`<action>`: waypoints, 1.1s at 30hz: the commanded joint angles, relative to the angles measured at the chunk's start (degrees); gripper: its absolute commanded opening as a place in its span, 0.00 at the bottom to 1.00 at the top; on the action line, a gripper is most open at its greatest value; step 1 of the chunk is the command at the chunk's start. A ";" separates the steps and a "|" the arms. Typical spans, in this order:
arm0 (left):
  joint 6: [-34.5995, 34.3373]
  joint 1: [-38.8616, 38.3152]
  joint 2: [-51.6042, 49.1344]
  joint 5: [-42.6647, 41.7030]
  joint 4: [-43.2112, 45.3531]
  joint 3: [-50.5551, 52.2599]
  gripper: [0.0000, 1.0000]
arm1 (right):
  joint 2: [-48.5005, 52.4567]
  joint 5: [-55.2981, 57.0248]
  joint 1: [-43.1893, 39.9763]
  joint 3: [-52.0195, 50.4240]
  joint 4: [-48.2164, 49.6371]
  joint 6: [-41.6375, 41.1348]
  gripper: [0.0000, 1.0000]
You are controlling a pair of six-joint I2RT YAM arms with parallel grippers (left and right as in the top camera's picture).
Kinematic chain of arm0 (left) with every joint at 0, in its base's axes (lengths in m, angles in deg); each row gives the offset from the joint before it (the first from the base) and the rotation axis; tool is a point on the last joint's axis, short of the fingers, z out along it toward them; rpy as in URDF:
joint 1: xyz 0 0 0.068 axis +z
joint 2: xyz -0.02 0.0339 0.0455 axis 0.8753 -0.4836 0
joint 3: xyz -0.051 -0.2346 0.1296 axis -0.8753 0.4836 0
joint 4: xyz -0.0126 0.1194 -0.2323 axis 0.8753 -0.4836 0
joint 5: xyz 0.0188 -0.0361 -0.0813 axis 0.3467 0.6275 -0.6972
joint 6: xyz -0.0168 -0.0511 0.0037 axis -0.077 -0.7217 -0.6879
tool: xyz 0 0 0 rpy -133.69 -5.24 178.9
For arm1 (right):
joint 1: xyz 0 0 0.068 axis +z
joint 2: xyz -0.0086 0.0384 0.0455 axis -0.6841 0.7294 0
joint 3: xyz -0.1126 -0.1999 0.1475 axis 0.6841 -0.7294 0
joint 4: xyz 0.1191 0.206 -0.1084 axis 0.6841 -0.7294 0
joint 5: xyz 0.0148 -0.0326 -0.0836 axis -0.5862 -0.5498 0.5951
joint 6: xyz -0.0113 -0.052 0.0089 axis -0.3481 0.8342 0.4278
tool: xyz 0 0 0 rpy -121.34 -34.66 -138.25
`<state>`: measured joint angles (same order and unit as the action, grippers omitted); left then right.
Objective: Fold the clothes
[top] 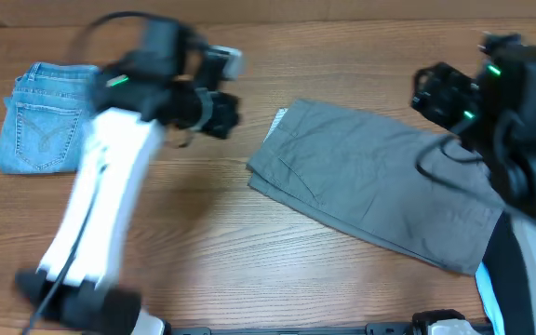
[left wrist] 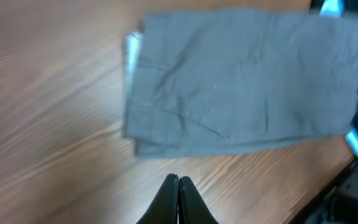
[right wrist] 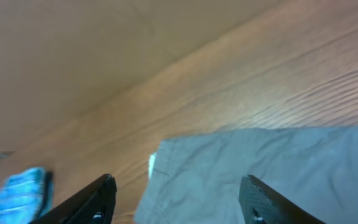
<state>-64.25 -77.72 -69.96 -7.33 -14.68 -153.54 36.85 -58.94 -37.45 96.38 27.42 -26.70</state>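
**Counter inspection: grey shorts lying folded, both tools empty**

We find the grey shorts (top: pixel 380 186) lying flat on the wooden counter (top: pixel 249 270), right of centre and set at a slant. They are doubled over, and a second layer shows along the near edge in the left wrist view. A narrow strip of pale lining (top: pixel 279 119) shows at their left end. A folded light-blue denim garment (top: pixel 40 116) lies at the far left, well apart from the shorts.

The left tool (left wrist: pixel 179 186) has its fingers pressed together with nothing between them. It sits over bare wood, just off the near edge of the shorts (left wrist: pixel 241 81) and not touching them. From overhead, this arm is blurred and stands between the denim and the shorts.

The right tool (right wrist: pixel 178 196) has its fingers (right wrist: pixel 98 199) spread wide and carries nothing. The shorts (right wrist: pixel 260 168) lie below the gap, with the denim (right wrist: pixel 20 193) a blur at the far left. We cannot tell its height above the cloth. From overhead, it stands near the shorts' far right end.
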 commanded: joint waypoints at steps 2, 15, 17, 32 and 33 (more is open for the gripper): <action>2.82 -5.57 -13.44 3.39 3.21 0.09 0.04 | -2.93 -1.57 -0.13 0.87 -1.84 0.37 0.69; -3.61 -7.50 -39.26 10.51 4.15 0.09 0.04 | -3.15 1.16 -0.13 0.81 -7.13 0.39 0.72; -8.31 -6.75 -40.59 16.85 0.94 0.13 0.04 | -3.15 1.95 -0.13 0.81 -7.15 0.37 0.72; -15.43 20.65 -38.58 28.59 -10.38 1.16 0.04 | 0.31 5.14 -0.13 0.70 -10.36 0.81 0.79; -13.55 22.10 -37.81 25.90 -10.34 1.16 0.04 | 1.31 5.11 -0.13 0.59 -10.86 0.81 0.79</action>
<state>-80.92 -60.46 -105.08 13.24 -27.18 -155.12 36.09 -54.81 -37.51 96.45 16.99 -26.28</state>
